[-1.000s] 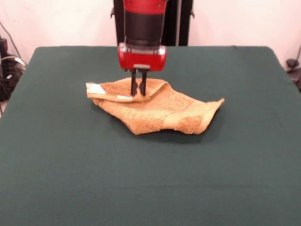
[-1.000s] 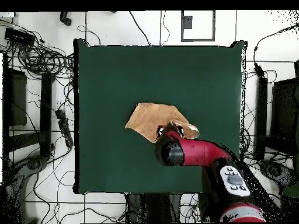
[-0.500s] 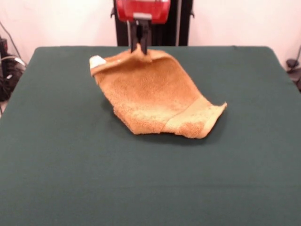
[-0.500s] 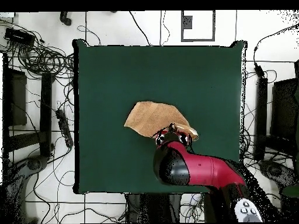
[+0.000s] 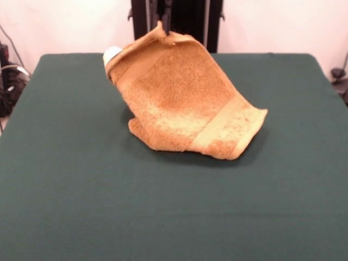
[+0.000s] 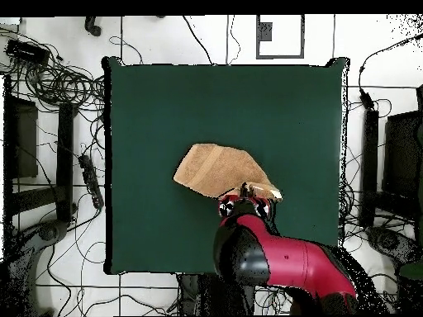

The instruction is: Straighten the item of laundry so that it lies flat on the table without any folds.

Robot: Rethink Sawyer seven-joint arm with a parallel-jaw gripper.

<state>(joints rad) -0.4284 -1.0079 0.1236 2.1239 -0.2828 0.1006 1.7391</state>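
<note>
Orange towel (image 5: 185, 100) hangs from the gripper (image 5: 164, 24), jaws pinched on its top edge, its bottom on the table (image 5: 81, 190). It could slip out and crumple again.

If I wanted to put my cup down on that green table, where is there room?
Nearly anywhere: the table is bare between the towel and every edge, widest toward the front view's camera. Only the middle is taken, where the gripper holds the towel's edge up.

I count one orange-tan terry-cloth hand towel (image 5: 182, 100) with two smoother woven bands (image 5: 220, 126) showing and one small white label (image 5: 112, 53). There is one large dark green fabric-topped desk (image 5: 174, 206), and one red and black robot arm (image 6: 281, 257).
</note>
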